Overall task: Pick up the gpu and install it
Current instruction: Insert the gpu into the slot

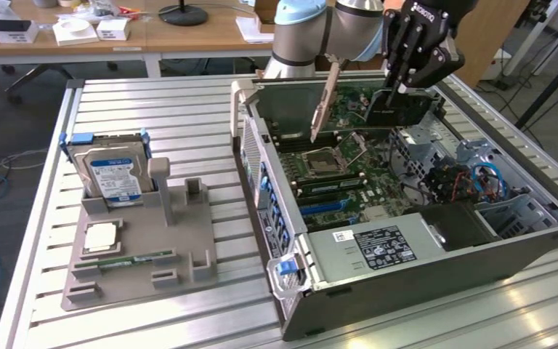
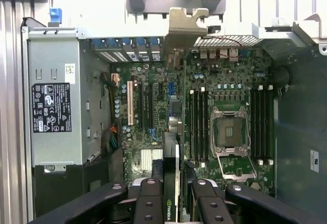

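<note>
Over motherboard, gripper clasping gpu, hard drive apart

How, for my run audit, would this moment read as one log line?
claw shut on graphics card | card upright over open computer case

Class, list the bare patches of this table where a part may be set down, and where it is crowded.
Free: the table behind the hard drive, the strip between the grey tray and the computer case, and the near edge. Crowded: the case, with the gripper holding the gpu over it.
</note>
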You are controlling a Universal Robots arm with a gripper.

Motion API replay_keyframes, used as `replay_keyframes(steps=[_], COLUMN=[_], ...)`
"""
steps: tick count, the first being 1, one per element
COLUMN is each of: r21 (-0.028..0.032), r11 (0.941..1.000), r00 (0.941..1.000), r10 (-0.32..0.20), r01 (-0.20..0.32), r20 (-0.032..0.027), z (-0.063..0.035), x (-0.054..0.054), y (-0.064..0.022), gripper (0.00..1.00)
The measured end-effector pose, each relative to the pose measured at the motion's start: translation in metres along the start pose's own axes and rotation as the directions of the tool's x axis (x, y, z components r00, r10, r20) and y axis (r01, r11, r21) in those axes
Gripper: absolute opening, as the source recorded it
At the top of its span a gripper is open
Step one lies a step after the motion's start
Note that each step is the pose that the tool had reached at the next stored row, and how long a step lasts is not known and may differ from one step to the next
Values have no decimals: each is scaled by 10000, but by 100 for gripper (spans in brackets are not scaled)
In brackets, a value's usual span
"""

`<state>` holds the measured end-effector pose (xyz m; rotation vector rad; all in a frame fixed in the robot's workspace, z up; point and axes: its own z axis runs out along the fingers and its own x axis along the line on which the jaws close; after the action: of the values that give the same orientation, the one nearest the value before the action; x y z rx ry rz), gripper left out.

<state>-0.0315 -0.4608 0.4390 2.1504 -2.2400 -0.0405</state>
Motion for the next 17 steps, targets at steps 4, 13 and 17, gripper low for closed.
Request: replay_keyframes(steps=[4, 13, 17], r21=[38, 396, 427], r11=[10000, 9992, 9991], r00=[10000, 9999, 9999], r10=[2, -20, -23], r01=[-2, 15, 17], r20=[16, 121, 130], z=[6, 37, 52], x=[-1, 0, 0], y=[4, 34, 36], gripper=[26, 26, 26])
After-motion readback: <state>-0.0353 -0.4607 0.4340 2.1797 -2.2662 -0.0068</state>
